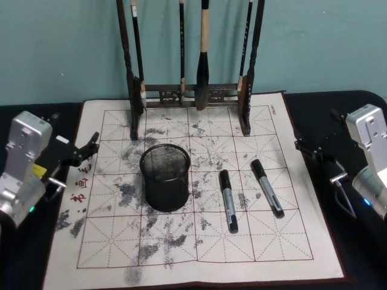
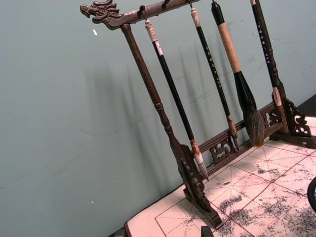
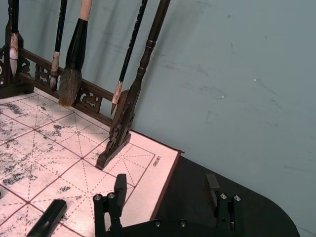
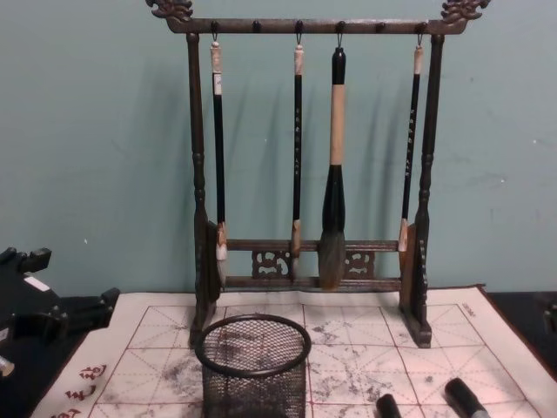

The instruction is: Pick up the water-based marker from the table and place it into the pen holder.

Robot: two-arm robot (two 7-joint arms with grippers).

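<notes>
Dark desk carries a white felt mat with red grid lines and grey ink stains. The small round black wire-mesh pen holder stands upright near the mat's centre. Two black-and-grey water-based markers lie flat on the mat to its right, one near the holder, the other just beyond, apart. Off the mat's left edge, the left end effector has fingers spread, empty. At the mat's right edge, the right end effector has fingers wide apart, empty. A dark wooden brush rack stands behind.
</notes>
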